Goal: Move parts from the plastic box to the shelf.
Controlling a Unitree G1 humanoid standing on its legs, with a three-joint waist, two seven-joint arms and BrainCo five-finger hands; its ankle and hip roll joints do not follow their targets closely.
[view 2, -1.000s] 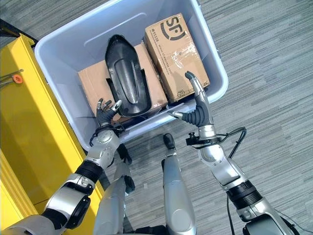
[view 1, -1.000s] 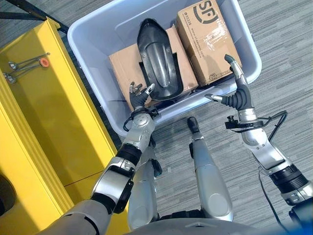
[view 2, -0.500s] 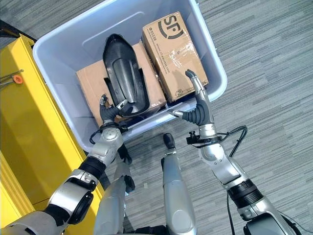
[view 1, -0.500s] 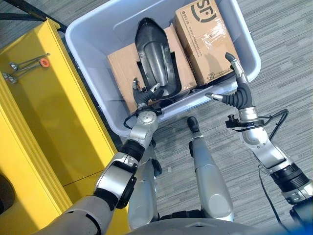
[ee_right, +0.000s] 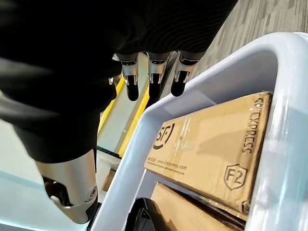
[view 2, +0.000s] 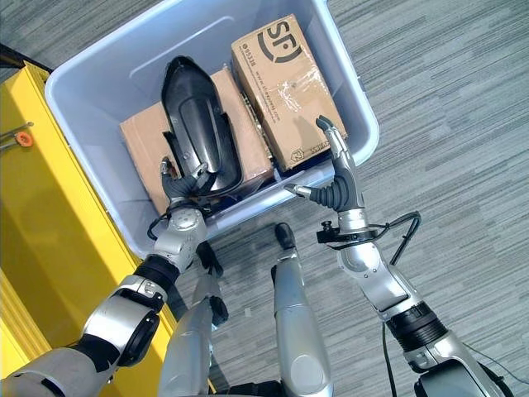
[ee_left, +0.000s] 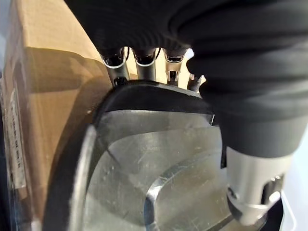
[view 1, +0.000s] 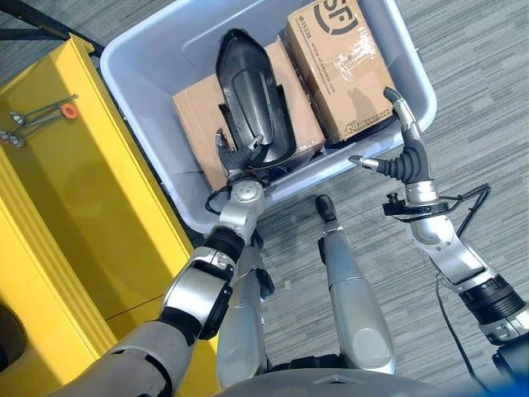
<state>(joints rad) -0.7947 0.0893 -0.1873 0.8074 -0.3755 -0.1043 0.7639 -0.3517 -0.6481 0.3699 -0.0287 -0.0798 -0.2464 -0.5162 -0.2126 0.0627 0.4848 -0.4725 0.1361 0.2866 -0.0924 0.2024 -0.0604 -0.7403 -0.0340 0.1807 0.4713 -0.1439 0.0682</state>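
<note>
1. On your far left stands the yellow shelf (view 1: 91, 190), with some metal tools (view 1: 37, 116) lying on it.
2. Your left hand (view 1: 240, 157) has its fingers open at the near end of the black part (view 1: 248, 91), which lies on a cardboard box (view 1: 198, 124) inside the plastic box (view 1: 149, 50).
3. A second cardboard box (view 1: 343, 58) sits beside the part.
4. Your right hand (view 1: 401, 157) hovers over the box's near rim, fingers released and straight.
</note>
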